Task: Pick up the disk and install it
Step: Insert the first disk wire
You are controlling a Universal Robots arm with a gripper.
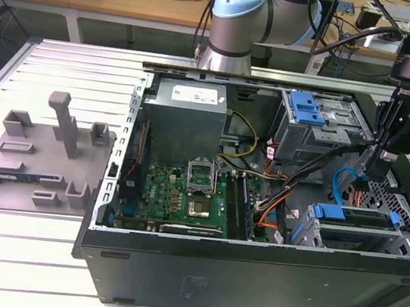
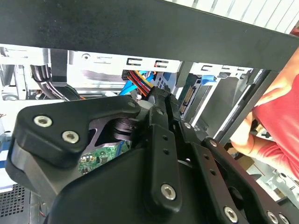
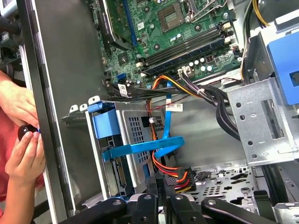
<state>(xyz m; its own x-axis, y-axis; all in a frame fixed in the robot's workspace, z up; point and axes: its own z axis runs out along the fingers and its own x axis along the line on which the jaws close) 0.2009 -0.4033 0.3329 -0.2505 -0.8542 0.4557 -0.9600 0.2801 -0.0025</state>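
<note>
The disk (image 1: pixel 356 218) stands on edge in the lower drive cage at the case's front, on the exterior view's right, with its blue rail frame (image 3: pixel 105 125) showing at the cage mouth. A light blue data cable (image 3: pixel 140 148) runs to its end. My gripper (image 1: pixel 373 171) hangs just above and behind that cage, inside the case. Its fingers (image 2: pixel 158 116) stand almost shut, seemingly on something thin. Their tips sit right beside a black power plug (image 3: pixel 181 179) on red, orange and yellow wires. The disk's label is hidden by the cage.
A grey fixture tray (image 1: pixel 44 154) with upright posts lies on the table on the exterior view's left. The motherboard (image 1: pixel 184 196) fills the case floor, and an upper cage with a blue latch (image 1: pixel 307 107) stands behind. A person's hands (image 3: pixel 21 140) are at the case wall.
</note>
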